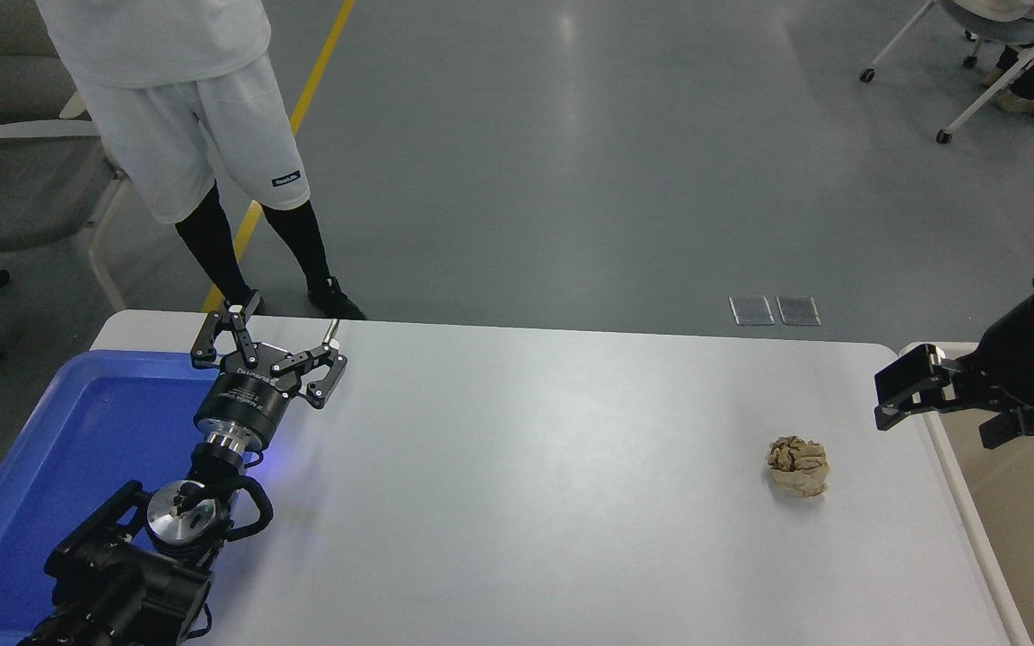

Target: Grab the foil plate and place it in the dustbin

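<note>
The foil plate is out of view. Only part of the dustbin shows at the right edge, a beige bin with a pale rim beside the table. My right gripper hangs over the bin's far left corner, pointing down, open with nothing between its fingers. My left gripper is parked at the lower left, open and empty, over the edge of a blue tray.
A crumpled brown paper ball lies on the white table to the left of the bin. The blue tray fills the table's left end. A person stands beyond the far left corner.
</note>
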